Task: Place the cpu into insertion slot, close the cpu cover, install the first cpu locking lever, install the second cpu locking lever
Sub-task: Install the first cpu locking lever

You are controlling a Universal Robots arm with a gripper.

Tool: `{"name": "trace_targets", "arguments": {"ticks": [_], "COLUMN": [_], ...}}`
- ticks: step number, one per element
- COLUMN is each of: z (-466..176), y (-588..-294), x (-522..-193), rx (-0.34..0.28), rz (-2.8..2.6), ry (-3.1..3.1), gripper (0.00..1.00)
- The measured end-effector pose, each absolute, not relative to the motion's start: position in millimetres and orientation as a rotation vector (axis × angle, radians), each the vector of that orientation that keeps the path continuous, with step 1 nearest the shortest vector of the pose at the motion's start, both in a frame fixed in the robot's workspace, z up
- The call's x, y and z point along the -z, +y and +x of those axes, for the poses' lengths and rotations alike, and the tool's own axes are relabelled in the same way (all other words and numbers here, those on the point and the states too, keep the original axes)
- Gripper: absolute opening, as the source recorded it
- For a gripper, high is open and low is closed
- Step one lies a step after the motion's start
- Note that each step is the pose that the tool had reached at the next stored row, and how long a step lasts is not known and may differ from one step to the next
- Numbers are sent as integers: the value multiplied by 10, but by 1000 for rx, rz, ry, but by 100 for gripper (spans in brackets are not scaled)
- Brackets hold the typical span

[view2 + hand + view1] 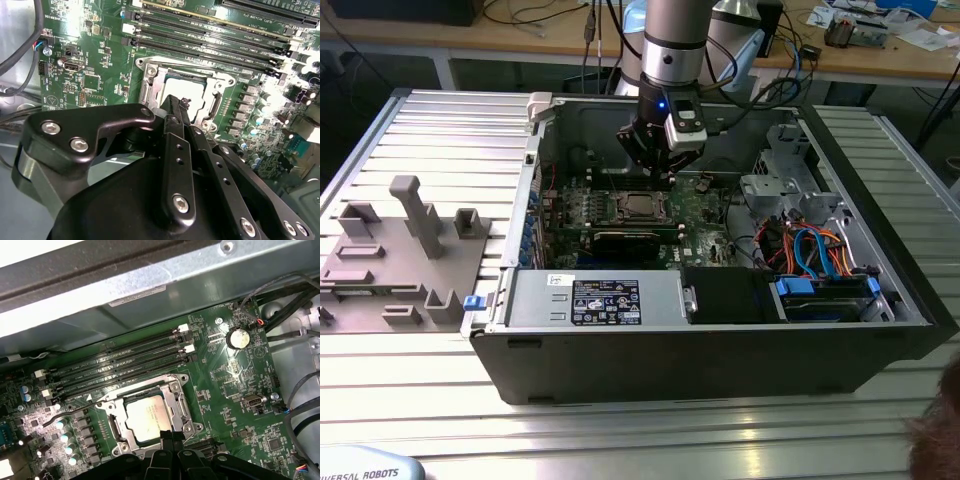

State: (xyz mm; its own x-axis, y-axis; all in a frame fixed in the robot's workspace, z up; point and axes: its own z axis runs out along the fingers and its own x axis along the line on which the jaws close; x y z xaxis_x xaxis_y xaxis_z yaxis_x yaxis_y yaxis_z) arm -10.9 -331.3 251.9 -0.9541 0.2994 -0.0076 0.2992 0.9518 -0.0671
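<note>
The cpu (148,416) lies flat in the insertion slot (642,207) on the green board, its dull silver top also visible in the second wrist view (186,89). The cpu cover (176,399), a silver frame, lies down around the chip in both wrist views. A thin dark lever rod (70,413) sticks out from one side of the socket. My gripper (167,436) hangs just above the socket's edge with its black fingers pressed together and nothing between them. The exterior view shows the gripper (658,172) just behind the socket.
Long memory slots (120,360) run beside the socket. A round battery (238,338), capacitors (65,437) and cables (300,395) lie around it. The open case's walls (530,190), a power supply (600,300) and drive cables (810,250) enclose the board. A grey fixture (410,250) sits at the exterior view's left.
</note>
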Motion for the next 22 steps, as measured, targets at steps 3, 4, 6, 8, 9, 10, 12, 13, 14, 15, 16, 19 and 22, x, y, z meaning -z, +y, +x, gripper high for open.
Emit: {"name": "trace_targets", "arguments": {"ticks": [3, 4, 6, 8, 9, 10, 12, 13, 14, 15, 16, 19, 22], "z": [-109, -109, -109, -109, -109, -109, -109, -109, -109, -109, -109, -109, -109], "y": [-3313, -3313, -3313, -3313, -3313, -3313, -3313, -3313, -3313, -3313, -3313, -3313, -3313], "x": [-2519, -2519, -2519, -2519, -2520, -2519, -2519, -2519, -2519, -2519, -2519, -2519, -2519], "rx": [-106, -106, -106, -106, -106, -106, -106, -106, -106, -106, -106, -106, -106], "rz": [-466, -464, -460, -456, -453, -451, -448, -446, -445, -443, -442, -437, -431], "ry": [-3102, -3103, -3104, -3104, -3105, -3105, -3106, -3106, -3106, -3106, -3107, -3107, -3108], "gripper": [11, 11, 11, 11, 11, 11, 11, 11, 11, 11, 11, 11, 11]}}
